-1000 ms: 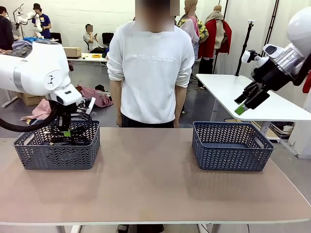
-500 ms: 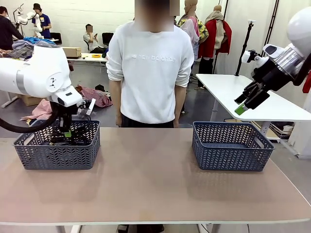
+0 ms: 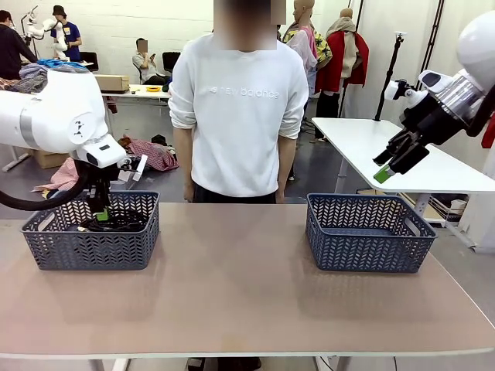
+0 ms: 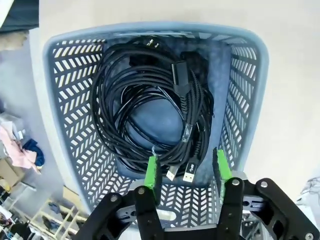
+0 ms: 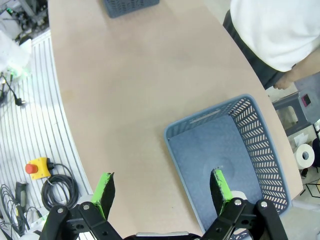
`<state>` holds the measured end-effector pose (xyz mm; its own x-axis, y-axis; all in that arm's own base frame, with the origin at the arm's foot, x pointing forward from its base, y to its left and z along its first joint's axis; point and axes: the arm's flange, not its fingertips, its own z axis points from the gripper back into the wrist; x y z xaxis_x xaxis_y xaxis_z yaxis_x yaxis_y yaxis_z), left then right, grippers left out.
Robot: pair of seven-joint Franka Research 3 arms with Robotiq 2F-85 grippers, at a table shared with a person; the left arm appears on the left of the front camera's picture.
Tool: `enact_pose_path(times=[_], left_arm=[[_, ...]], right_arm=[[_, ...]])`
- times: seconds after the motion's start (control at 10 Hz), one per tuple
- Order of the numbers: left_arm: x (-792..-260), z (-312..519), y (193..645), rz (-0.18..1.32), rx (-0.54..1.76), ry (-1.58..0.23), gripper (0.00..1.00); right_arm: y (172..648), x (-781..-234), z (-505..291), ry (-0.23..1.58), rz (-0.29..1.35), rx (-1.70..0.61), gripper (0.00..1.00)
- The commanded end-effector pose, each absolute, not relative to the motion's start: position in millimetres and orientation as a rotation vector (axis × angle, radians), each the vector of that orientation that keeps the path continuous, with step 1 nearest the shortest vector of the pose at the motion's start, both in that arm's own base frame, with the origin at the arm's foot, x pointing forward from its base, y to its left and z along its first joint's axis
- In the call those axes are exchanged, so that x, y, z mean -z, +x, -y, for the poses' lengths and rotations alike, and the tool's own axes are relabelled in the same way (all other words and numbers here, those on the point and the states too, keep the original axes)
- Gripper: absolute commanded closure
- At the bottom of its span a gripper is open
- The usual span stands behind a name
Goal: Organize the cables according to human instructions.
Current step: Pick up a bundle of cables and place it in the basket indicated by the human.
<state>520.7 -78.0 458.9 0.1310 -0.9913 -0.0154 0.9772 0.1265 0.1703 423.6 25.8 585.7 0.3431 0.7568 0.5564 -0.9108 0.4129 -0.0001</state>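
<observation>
Left wrist view looks straight down on the cables, black cords wound into overlapping round coils that lie on the floor of the left basket, with a chunky plug end and two small connector tips pointing toward the near wall. Just above them hangs the left gripper, its green-padded fingers spread apart with nothing between them. In the front view this gripper hangs at about the rim height of the same blue-grey slotted basket at the table's left, over the dark coils. On the right of the brown table stands the right basket. The right gripper is raised high above it, and the right wrist view shows its fingers set wide apart. A person in a white sweater stands at the far edge.
</observation>
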Motion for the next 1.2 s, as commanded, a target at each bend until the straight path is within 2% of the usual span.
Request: enact_pose_path(times=[0.0, 0.1, 0.2, 0.3, 0.4, 1.1], left_arm=[[-464.0, 72.8, 515.8, 0.121, 1.439, 0.112, 0.26], [-464.2, 73.3, 515.5, 0.124, 1.437, 0.106, 0.0], [-463.9, 75.2, 516.5, 0.132, 1.439, 0.097, 0.06], [-462.7, 77.5, 519.4, 0.147, 1.405, 0.089, 0.0], [-461.6, 78.6, 518.3, 0.114, 1.427, 0.133, 0.0], [-461.6, 78.6, 518.3, 0.114, 1.427, 0.133, 0.0]], right_arm=[[424.3, -587.7, -26.1, 0.333, 0.522, -1.11, 0.0], [424.3, -587.7, -26.1, 0.333, 0.522, -1.11, 0.0], [424.3, -587.7, -26.1, 0.333, 0.522, -1.11, 0.0], [424.3, -587.7, -26.1, 0.333, 0.522, -1.11, 0.0], [424.3, -587.7, -26.1, 0.333, 0.522, -1.11, 0.0], [424.3, -587.7, -26.1, 0.333, 0.522, -1.11, 0.0]])
